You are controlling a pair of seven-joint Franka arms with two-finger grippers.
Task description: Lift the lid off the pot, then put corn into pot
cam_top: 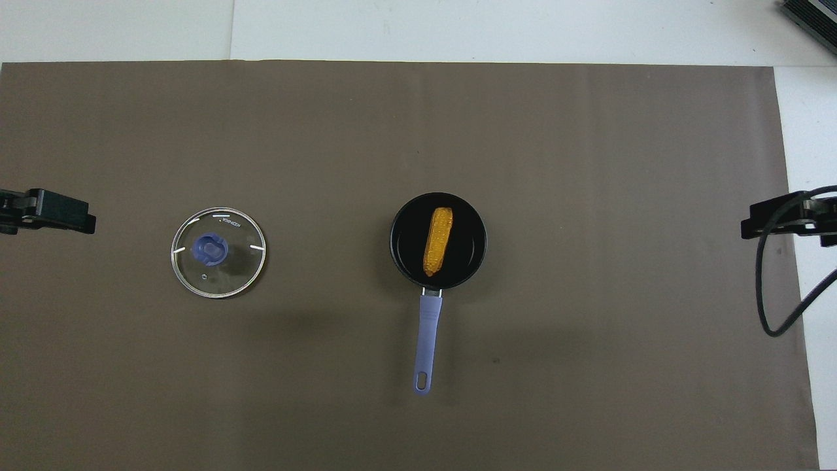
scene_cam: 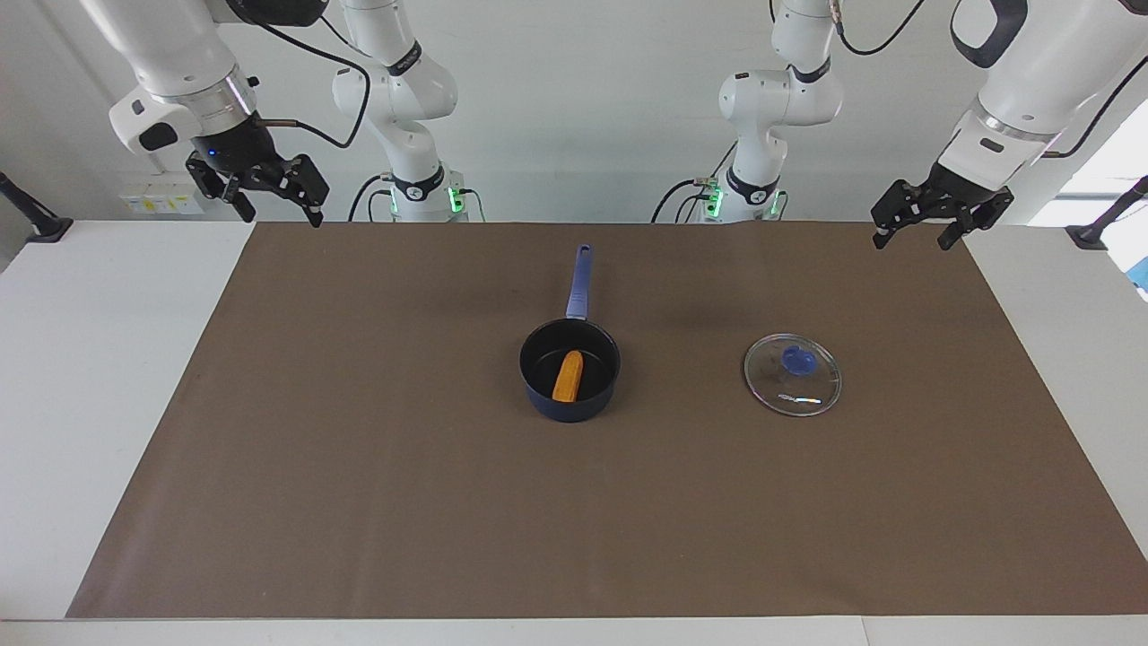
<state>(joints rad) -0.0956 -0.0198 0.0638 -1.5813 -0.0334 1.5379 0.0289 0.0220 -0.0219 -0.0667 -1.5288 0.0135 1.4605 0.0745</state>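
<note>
both arms hang raised at the brown mat's (scene_cam: pixel 359 502) ends, right gripper (scene_cam: pixel 276 208) and left gripper (scene_cam: pixel 917 235) spread, empty.

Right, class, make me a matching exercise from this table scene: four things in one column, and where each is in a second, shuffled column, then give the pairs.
Things:
1. corn
2. lid
3. pot
4. right end effector

Places:
A. flat on the brown mat, toward the left arm's end of the table
B. raised over the mat's edge at the right arm's end
C. lying inside the pot
D. mid-mat, handle pointing toward the robots

Pairs: 1-C, 2-A, 3-D, 4-B
</note>
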